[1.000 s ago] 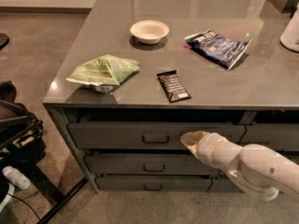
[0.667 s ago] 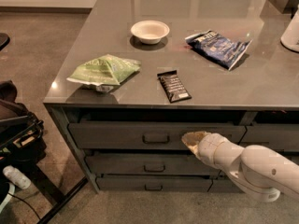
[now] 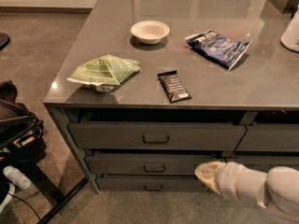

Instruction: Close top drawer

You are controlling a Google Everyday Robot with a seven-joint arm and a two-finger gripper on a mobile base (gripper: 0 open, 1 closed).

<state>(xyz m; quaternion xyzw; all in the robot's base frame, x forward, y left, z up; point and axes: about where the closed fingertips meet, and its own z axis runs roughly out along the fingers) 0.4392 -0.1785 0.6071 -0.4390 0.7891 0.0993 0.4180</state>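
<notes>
Dropping down and rightward, the claw (image 3: 208,172), its opening impossible to tell, now sits below the top drawer (image 3: 117,135), which looks ajar, so pushing remains.

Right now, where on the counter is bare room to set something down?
Bare: the far strip behind the bowl, and the front right corner, past the bar and in front of the blue bag. Crowded: the middle, from green bag to bar. The tool sits low, below the top drawer.
</notes>
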